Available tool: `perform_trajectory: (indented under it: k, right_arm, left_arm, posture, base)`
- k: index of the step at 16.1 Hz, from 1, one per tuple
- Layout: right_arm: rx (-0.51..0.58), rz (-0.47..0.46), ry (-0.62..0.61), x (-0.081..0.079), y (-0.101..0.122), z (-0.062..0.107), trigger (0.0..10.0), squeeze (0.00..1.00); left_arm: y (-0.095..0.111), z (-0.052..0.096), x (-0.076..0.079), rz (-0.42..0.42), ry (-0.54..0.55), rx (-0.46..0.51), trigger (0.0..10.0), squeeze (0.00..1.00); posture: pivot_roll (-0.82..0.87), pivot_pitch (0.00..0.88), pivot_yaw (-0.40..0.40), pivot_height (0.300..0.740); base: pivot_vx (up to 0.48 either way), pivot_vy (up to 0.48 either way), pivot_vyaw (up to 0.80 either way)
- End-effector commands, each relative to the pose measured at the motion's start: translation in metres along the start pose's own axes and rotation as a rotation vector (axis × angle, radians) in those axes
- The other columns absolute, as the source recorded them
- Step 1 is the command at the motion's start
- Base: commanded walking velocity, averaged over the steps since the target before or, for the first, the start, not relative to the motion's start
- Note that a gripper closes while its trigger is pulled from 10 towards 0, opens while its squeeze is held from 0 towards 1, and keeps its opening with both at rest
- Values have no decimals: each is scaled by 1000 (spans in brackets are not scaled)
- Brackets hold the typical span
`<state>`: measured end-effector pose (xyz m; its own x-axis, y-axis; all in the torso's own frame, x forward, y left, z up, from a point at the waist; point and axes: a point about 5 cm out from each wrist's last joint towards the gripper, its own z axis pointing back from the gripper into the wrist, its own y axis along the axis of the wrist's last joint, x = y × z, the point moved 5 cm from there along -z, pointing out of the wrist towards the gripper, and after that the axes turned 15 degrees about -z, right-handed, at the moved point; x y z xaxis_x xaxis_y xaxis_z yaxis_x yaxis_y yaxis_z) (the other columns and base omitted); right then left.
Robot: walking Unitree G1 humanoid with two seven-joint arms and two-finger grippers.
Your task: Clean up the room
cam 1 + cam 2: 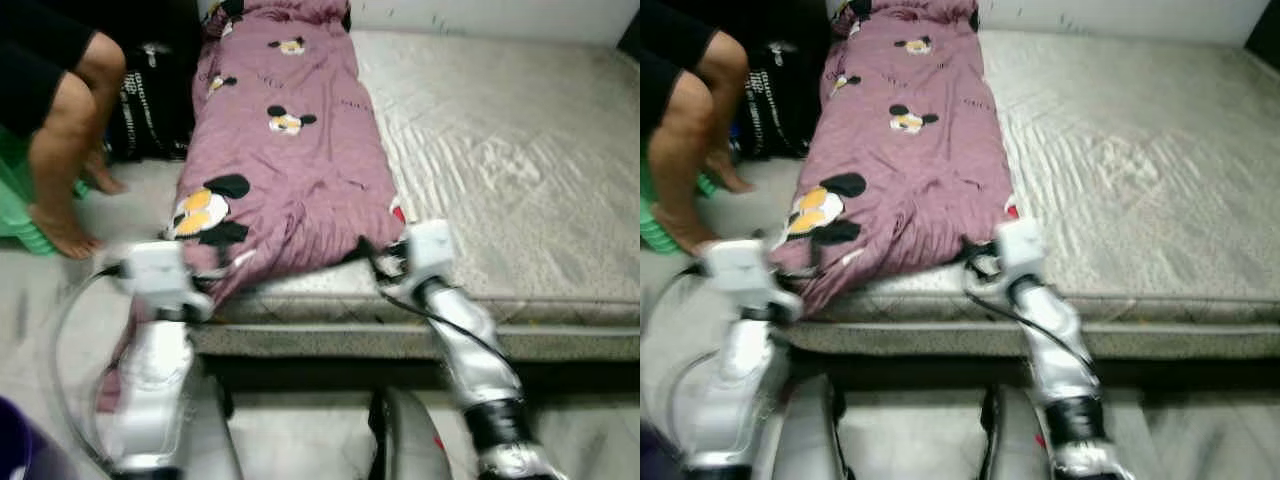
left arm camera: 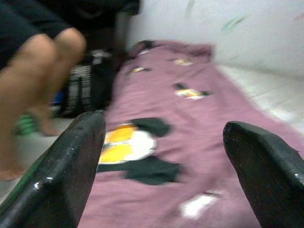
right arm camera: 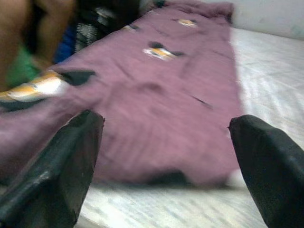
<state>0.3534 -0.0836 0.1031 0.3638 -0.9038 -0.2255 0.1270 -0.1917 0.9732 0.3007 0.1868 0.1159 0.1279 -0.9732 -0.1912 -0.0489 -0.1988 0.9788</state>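
A mauve blanket (image 1: pixel 285 150) printed with cartoon mice lay lengthwise along the left side of a grey mattress (image 1: pixel 500 160), its near end bunched at the mattress's front edge and spilling a little over the near left corner. The left gripper (image 2: pixel 164 166) was at that near left corner, its jaws wide apart and holding nothing, pointed along the blanket over the big yellow-and-black mouse print. The right gripper (image 3: pixel 164 161) was at the blanket's near end by the mattress's front edge, jaws likewise wide open and empty, just above the fabric. Left of the bed a person's bare legs (image 1: pixel 70 130) showed, feet on the floor, beside a dark bag (image 1: pixel 150 100).
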Motion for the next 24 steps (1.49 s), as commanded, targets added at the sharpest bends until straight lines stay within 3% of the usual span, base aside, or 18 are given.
perform_trajectory:
  k: [1,8,9,13,19,21,24]
  right_arm:
    - [1,18,-27,12,3,4,10000,0]
    - [-19,44,-9,10,0,3,10000,0]
    - [-50,22,-13,14,0,0,10000,0]
    - [-153,73,-37,32,-18,-7,10000,0]
    - [-180,98,19,4,-7,-54,10000,0]
    - [-178,57,3,1,4,-66,10000,0]
    - [-166,43,35,-21,14,-80,10000,0]
  left_arm:
    - [5,-2,11,22,-23,11,10000,0]
    - [2,-3,11,17,-15,-7,10000,0]
    - [3,-3,9,13,-10,-7,10000,0]
    - [3,2,13,-23,-37,-20,10000,0]
    - [-2,49,-7,-66,33,-93,10000,0]
    - [5,54,-8,-72,30,-86,10000,0]
    - [11,61,-6,-67,24,-92,10000,0]
  posture:
    - [-4,0,-45,508]
    - [-2,0,-44,508]
    - [-2,0,-36,508]
    - [47,0,-39,508]
    - [181,105,-75,508]
    - [198,126,-71,508]
    - [203,162,-64,508]
  base:
    - [0,0,0]
    - [0,0,229]
    - [0,0,0]
    - [0,0,0]
    - [0,0,0]
    - [0,0,0]
    - [0,0,0]
